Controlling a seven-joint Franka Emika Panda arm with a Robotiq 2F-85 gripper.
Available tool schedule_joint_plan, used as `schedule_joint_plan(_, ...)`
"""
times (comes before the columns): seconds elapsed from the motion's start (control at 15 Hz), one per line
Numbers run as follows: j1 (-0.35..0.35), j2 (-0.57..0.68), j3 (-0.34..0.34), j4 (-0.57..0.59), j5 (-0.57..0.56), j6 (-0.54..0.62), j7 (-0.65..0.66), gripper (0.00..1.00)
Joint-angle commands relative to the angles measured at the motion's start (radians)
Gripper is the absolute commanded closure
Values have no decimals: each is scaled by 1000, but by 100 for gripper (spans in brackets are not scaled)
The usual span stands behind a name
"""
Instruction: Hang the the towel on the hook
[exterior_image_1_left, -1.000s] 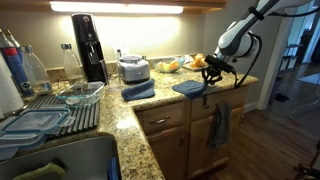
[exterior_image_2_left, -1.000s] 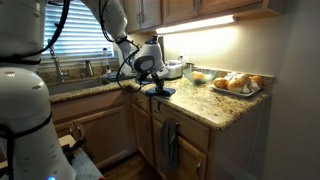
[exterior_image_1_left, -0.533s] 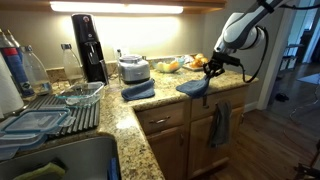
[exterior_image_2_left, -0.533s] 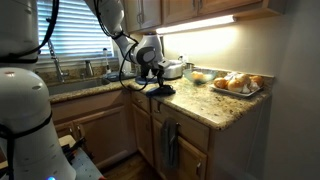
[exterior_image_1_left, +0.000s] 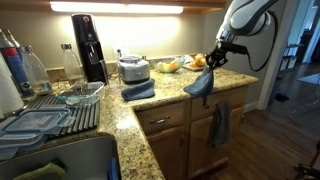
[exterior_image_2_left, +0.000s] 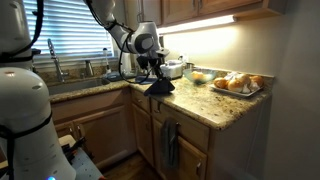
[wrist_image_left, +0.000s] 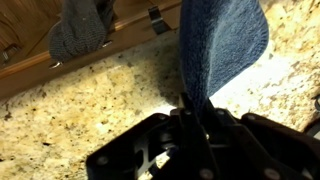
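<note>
My gripper (exterior_image_1_left: 213, 62) is shut on the towel (exterior_image_1_left: 200, 82), a slate-blue cloth that hangs from the jaws just above the granite counter edge (exterior_image_1_left: 165, 100). It shows in both exterior views, with the gripper (exterior_image_2_left: 155, 72) above the towel (exterior_image_2_left: 160, 86). In the wrist view the towel (wrist_image_left: 220, 40) runs out from between the jaws (wrist_image_left: 190, 112). A metal hook (wrist_image_left: 155, 18) sits on the cabinet front below. A darker grey-blue towel (exterior_image_1_left: 219, 125) hangs on the cabinet next to it.
A folded blue towel (exterior_image_1_left: 138, 90) lies in front of a silver appliance (exterior_image_1_left: 133, 68). A tray of food (exterior_image_2_left: 238, 85) stands on the counter end. A soda maker (exterior_image_1_left: 90, 45), dish rack (exterior_image_1_left: 60, 108) and sink (exterior_image_1_left: 60, 160) lie further along.
My gripper has risen with the towel in it. The towel lay flat on the counter and now hangs bunched from the jaws.
</note>
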Motion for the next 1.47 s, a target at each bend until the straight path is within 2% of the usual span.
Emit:
schedule_joint_plan(0.0, -12, 0, 11, -1, 0, 0, -3, 89)
schedule_joint_plan(0.27, -12, 0, 11, -2, 0, 0, -3, 89)
schedule_joint_plan(0.33, -11, -14, 13, -13, -9, 2, -21, 95)
schedule_joint_plan(0.4, -10, -42, 15, -33, -26, 0, -47, 95)
schedule_joint_plan(1.13, 12, -304, 98, -215, 12, -149, -477, 95)
schedule_joint_plan(1.4, 24, -313, 108, -246, 7, -158, -532, 95)
